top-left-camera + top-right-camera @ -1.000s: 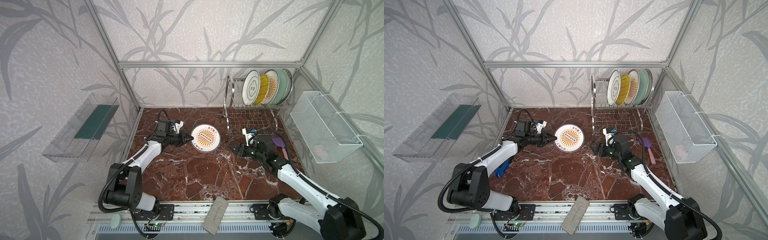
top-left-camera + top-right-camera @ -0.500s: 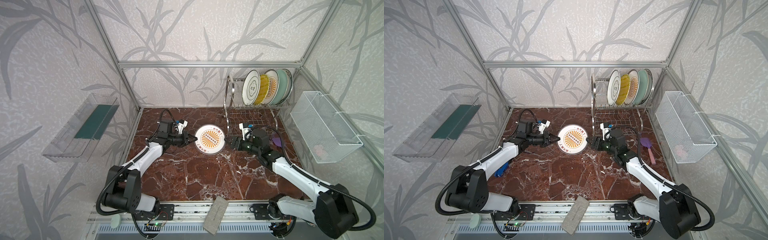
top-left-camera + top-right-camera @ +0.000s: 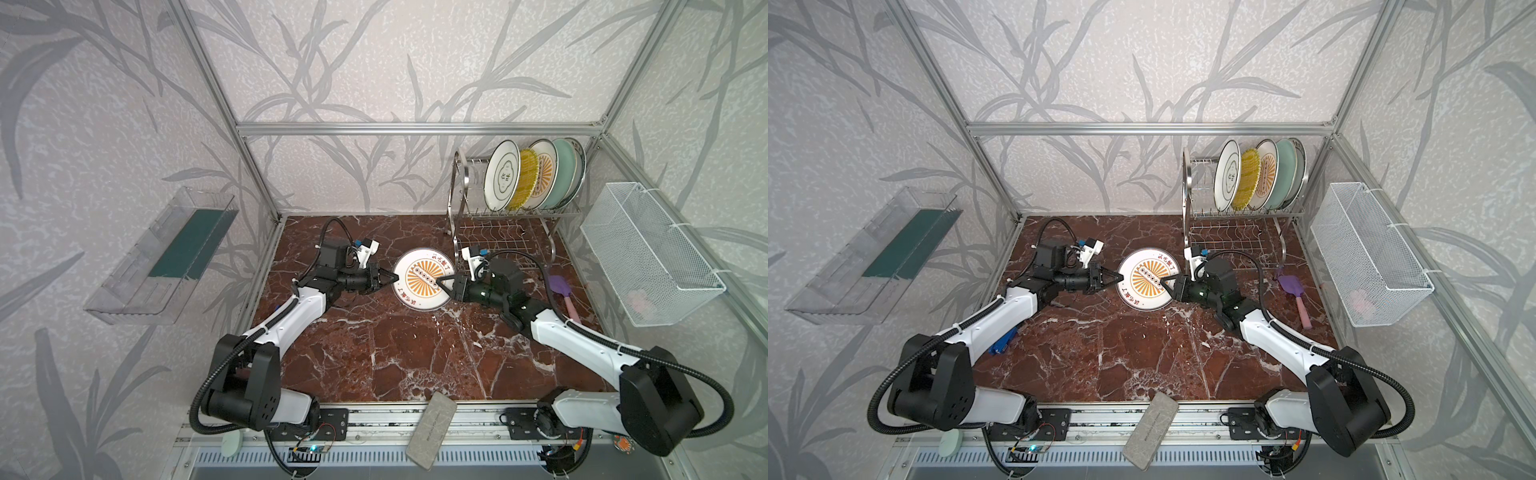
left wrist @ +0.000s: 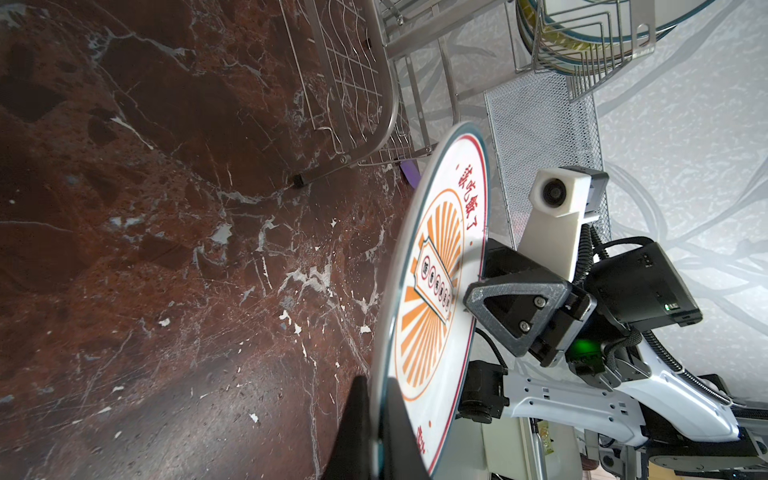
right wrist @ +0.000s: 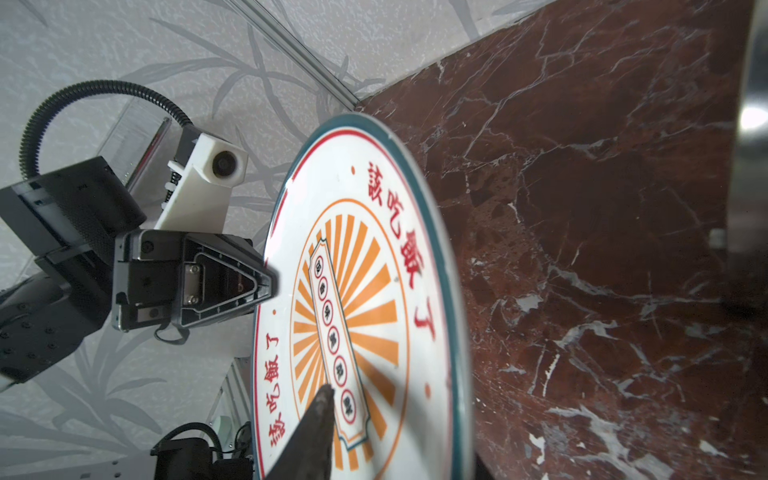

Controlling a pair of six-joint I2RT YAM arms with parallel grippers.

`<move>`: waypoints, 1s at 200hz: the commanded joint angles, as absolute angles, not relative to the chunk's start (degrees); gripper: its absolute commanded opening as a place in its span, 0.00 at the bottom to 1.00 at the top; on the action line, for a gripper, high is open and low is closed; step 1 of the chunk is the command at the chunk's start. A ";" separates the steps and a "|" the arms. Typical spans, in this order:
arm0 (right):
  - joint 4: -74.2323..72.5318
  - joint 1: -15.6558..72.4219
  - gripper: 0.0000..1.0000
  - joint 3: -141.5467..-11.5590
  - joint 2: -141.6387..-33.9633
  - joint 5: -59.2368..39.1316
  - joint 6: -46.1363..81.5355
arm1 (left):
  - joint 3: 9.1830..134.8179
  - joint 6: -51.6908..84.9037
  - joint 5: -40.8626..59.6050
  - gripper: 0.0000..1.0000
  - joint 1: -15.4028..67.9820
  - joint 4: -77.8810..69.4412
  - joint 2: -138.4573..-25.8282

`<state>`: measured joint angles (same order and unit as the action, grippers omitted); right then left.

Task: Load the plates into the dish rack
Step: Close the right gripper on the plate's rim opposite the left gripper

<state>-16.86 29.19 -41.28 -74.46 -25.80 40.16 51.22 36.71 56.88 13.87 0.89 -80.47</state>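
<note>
clamping plate [image 3: 422, 278] rim, left hand [image 3: 390, 277] horizontal

Free slots at the left end of the dish rack's [image 3: 498, 239] top shelf, beside five standing plates [image 3: 503, 174]. Held plate [image 3: 415, 274] in the way just in front. Bare tabletop [image 3: 374, 353] farther out. Spatula [image 3: 559, 286] and basket [image 3: 648, 257] on the rack's right.

White arms [image 3: 291, 316], black ribbed cables [image 5: 104, 86]

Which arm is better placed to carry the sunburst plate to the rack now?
Probably right. The rack stands just behind the right gripper, whose jaws straddle the plate on its rack side. The left gripper grips the far edge.
</note>
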 commanded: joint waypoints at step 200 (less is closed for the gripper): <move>-21.62 30.14 0.00 -42.63 -73.27 -26.24 43.00 | 52.94 32.55 55.25 0.25 14.41 6.54 -74.46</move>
<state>-22.33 29.71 -42.04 -74.81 -28.23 45.78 50.92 33.89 54.59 13.87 4.49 -76.84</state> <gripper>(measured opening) 0.114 0.184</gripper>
